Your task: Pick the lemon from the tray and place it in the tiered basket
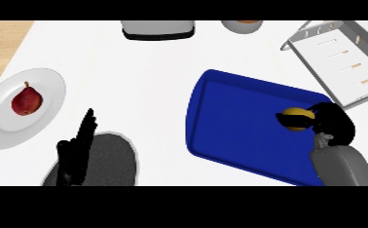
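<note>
The blue tray [237,124] lies on the white counter [137,76] and serves as the landmark here. The lemon [293,116] sits over the tray's right part, close to its right rim, and the right hand [329,122] has its black fingers curled round the lemon's right side and front, so the hand grips the fruit. Whether the lemon rests on the tray floor or is raised just off it cannot be told from this view. The grey right forearm [339,166] comes up past the tray's lower right corner. The tiered basket [336,59], a grey wire frame with a pale shelf, stands just beyond the tray's upper right corner. Well to the left of the tray a white plate [50,88] carries a red pear [27,101]. The left hand [78,149] rests left of the tray, fingers straight and pointing up, open, holding nothing, above a dark grey round mat [111,161]
</note>
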`<state>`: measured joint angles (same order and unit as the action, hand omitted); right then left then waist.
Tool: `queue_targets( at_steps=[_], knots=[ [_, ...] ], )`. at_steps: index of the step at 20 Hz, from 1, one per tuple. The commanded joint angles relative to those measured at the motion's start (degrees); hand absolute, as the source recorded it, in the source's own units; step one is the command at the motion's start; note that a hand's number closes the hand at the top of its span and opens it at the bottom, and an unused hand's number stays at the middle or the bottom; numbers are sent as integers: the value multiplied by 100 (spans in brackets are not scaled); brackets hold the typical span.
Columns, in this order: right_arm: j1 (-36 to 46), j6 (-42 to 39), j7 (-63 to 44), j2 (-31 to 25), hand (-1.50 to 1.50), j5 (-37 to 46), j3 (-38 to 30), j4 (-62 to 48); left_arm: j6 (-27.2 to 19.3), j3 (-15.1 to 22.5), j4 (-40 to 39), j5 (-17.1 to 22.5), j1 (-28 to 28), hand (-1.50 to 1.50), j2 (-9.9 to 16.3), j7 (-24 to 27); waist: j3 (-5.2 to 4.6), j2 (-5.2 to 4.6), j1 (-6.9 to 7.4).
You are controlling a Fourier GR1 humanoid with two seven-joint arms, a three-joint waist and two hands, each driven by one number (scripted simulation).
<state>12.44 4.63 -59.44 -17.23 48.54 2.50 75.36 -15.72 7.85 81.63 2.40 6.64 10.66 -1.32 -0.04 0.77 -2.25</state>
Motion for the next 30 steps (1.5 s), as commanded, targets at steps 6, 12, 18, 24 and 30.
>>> queue_targets(
  at_steps=[6,12,18,24,30],
  knots=[
    [-558,38,-488,-956,150,-455,-1443,2654,-37,-30,-281,-66,-12,0,-105,232,-18,2,-69],
    [-894,-587,-992,-1440,150,-30,-1912,4698,61,-11,-34,-55,129,0,-24,147,-12,-16,55],
    [-329,-1993,-1466,-2145,150,-457,-2575,5274,165,22,-282,-126,-175,0,-91,47,-7,-63,180],
    [504,-2105,-1402,-2439,150,-507,-2666,4313,67,97,53,-220,-120,0,-150,-180,-3,-77,282],
    [1342,-1709,-820,-2630,150,-319,-2766,2695,196,-18,-320,-169,-250,0,-170,35,-1,-103,334]
  ],
)
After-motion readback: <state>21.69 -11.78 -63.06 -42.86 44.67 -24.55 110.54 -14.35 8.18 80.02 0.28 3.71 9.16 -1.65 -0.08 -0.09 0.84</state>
